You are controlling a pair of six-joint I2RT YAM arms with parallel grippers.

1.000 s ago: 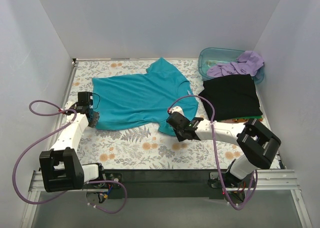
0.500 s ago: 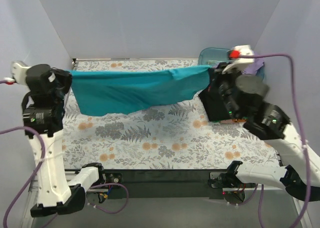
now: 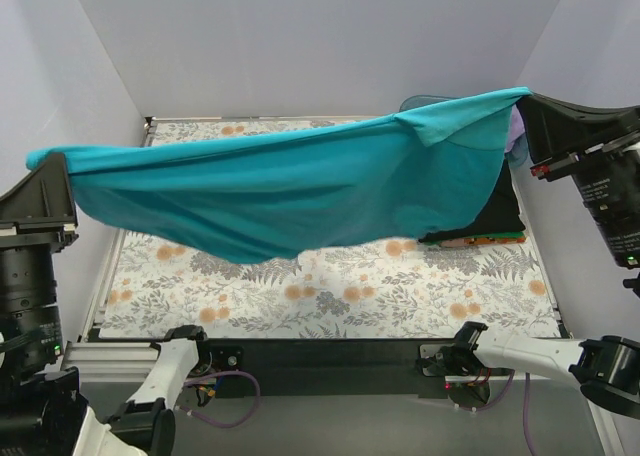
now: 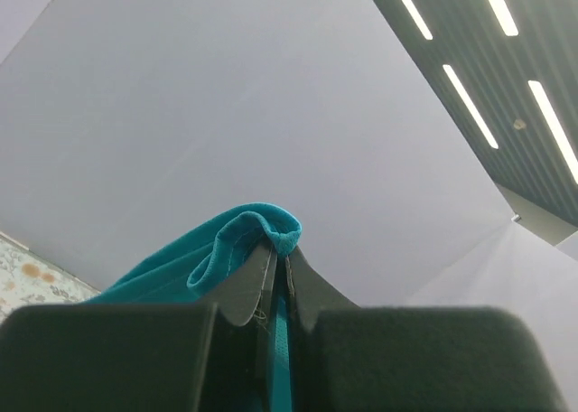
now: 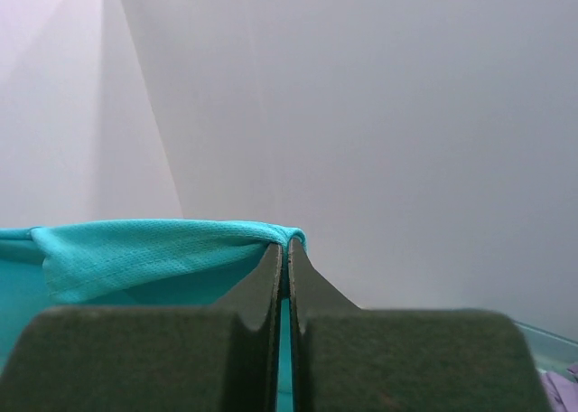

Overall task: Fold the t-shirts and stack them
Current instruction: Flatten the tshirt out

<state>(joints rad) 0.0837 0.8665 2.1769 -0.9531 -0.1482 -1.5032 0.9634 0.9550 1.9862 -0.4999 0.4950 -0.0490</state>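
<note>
The 2 arms are holding the teal-blue t-shirt (image 3: 300,191) stretched in the air above the floral table (image 3: 330,296), its lower edge sagging mid-span. The left gripper (image 4: 278,254) is pinching 1 corner with fingers closed tight on the cloth, and the right gripper (image 5: 287,245) is doing likewise. The black t-shirt (image 3: 505,211) is lying at the right, partly hidden. This looks like the spreading step before folding. Next, both arms need to descend evenly, laying the cloth flat and taut.

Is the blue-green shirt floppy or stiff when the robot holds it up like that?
Probably very floppy: the teal t-shirt sags in the middle between the two held corners. Likely light, since shut jaws pinching just its edges carry it. It may slip if tugged, with so little cloth gripped.
</note>
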